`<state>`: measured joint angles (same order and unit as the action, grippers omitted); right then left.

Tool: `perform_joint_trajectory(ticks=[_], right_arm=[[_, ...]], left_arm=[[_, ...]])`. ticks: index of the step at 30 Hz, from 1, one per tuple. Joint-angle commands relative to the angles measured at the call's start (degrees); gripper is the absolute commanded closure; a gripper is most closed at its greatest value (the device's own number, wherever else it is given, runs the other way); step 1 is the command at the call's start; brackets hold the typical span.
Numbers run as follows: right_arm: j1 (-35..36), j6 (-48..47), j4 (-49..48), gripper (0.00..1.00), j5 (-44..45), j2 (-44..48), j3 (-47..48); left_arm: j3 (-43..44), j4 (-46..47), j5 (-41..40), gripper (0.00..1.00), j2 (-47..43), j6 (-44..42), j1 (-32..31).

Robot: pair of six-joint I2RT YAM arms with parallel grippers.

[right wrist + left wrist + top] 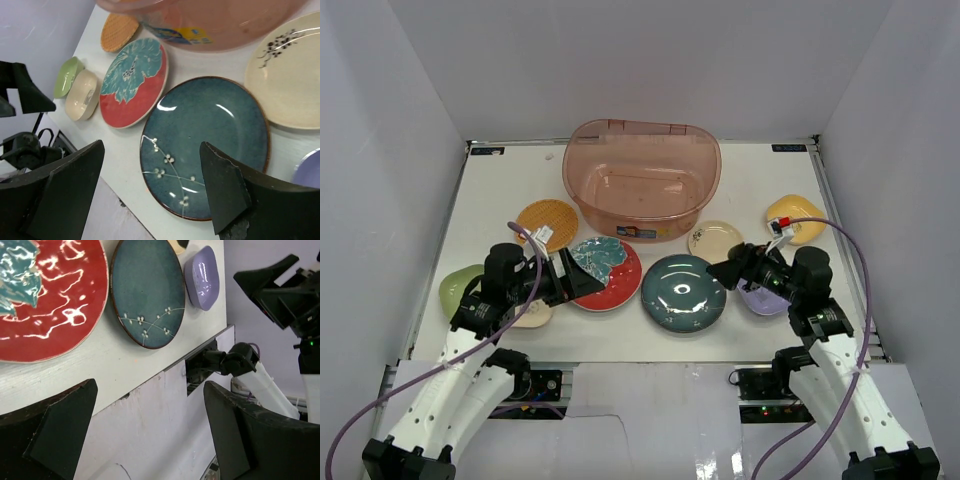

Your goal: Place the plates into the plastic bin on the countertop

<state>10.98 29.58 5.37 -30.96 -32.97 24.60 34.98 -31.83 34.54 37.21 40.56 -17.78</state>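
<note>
Jaws of the left arm (460, 368) stand apart, holding nothing, over the left edge of the red plate (612, 275). Jaws of the right arm (840, 385) also stand apart and unladen, at the right rim of the teal plate (683, 291).

Nearest row on the worktop (620, 335), left to right: green dish (460, 287), cream dish (535, 316), red plate, teal plate, lavender dish (760, 298). Next row: orange plate (547, 220), cream round plate (714, 240), yellow dish (796, 215).

Plastic bin (590, 200) stands upright at far centre. The orange and cream round plates lie just beside its front wall. All plates lie outside it.
</note>
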Motion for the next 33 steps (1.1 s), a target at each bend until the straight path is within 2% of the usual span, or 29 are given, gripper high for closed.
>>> perform_joint_trajectory(ticks=[1,5,9,11,17,20,25,29,30,33], right_arm=[[4.56,2.14,-4.66,0.17,0.19,1.59,-1.39],[10.36,4.34,-8.88,0.17,2.66,2.47,-4.64],[13.88,4.43,-8.89,0.18,5.03,3.00,-5.62],[15.29,3.64,-8.00,0.19,6.08,3.26,-5.44],[17.23,3.64,-8.62,0.20,7.05,3.88,-6.76],[17.76,3.46,-9.14,0.20,7.49,3.88,-7.11],[18.37,3.29,-10.11,0.21,7.41,2.83,-7.20],[18.99,2.85,-10.90,0.21,7.23,0.98,-7.11],[19.07,2.76,-11.08,0.21,7.23,0.72,-7.20],[19.51,2.41,-11.87,0.22,7.23,0.19,-7.72]], left_arm=[[-2.28,-5.07,-4.83,0.02,-2.84,5.67,0.20],[-6.76,-7.62,-9.22,0.02,-7.93,12.78,0.20],[-13.25,-7.80,-14.15,0.02,-16.01,21.83,0.20],[-14.59,-7.45,-15.82,0.02,-16.56,25.09,0.20],[-16.35,-6.93,-21.88,0.03,-15.77,27.99,0.20],[-19.24,-5.00,-24.60,0.11,-14.45,29.40,0.12],[-23.03,3.43,-29.26,0.20,-11.82,32.65,-1.90],[-23.64,9.58,-34.44,0.20,-6.11,36.43,-8.38],[-23.64,10.56,-38.98,0.21,-3.75,37.13,-9.98],[-24.00,15.74,-44.98,0.21,2.39,39.42,-15.34]])
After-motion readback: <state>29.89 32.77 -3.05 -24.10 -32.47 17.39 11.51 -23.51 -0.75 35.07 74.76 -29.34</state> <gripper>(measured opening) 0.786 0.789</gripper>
